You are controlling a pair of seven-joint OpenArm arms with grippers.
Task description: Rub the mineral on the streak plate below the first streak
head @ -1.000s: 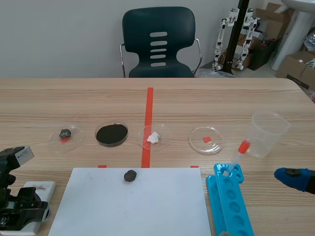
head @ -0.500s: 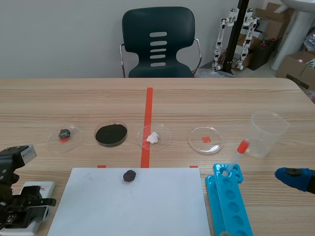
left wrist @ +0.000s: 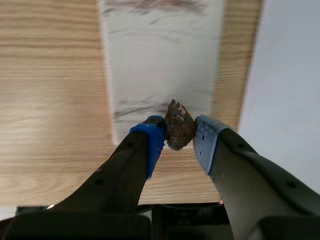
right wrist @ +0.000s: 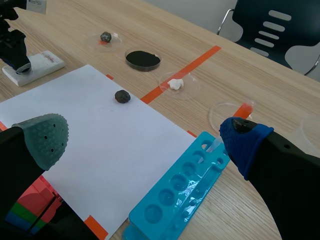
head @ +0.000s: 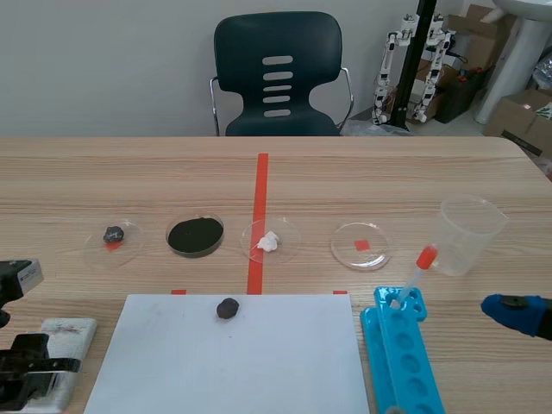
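Pinches mineral point(left wrist: 179, 125) in left gripper point(left wrist: 179, 136), tip down over streak plate point(left wrist: 160, 60), short of first streak point(left wrist: 155, 5), ready for rubbing. Holds right gripper point(right wrist: 144, 142) spread wide, parked aside.

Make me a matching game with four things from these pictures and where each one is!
Things:
1. mineral
2. dark rock
3. pipette
4. white lump

Places:
A. in a clear dish
B. resting on the blue tray
C. held in the left gripper
D. on the white paper

Pairs: 1-C, 2-D, 3-B, 4-A
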